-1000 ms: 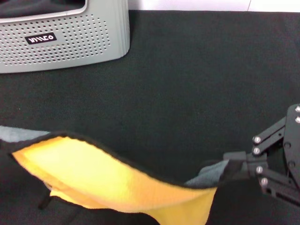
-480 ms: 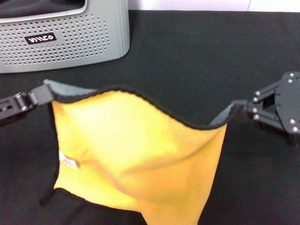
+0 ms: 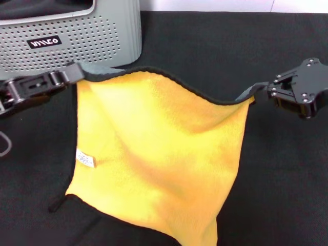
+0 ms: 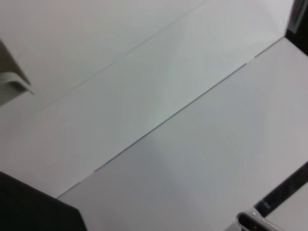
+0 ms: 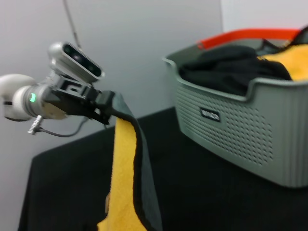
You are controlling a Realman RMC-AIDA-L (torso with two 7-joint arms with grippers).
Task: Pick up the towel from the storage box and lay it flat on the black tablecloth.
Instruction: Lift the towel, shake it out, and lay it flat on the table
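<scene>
Towel (image 3: 159, 154) is held stretched above the tablecloth (image 3: 215, 51) near the box (image 3: 77, 46), a top corner clamped by each gripper, left (image 3: 72, 74) and right (image 3: 256, 93); uneven release could leave it creased.

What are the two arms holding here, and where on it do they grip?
Both hold the towel by its upper corners: the left pincer pinches one, the right pincer the other, with the cloth hanging spread between them above the black tablecloth.
</scene>
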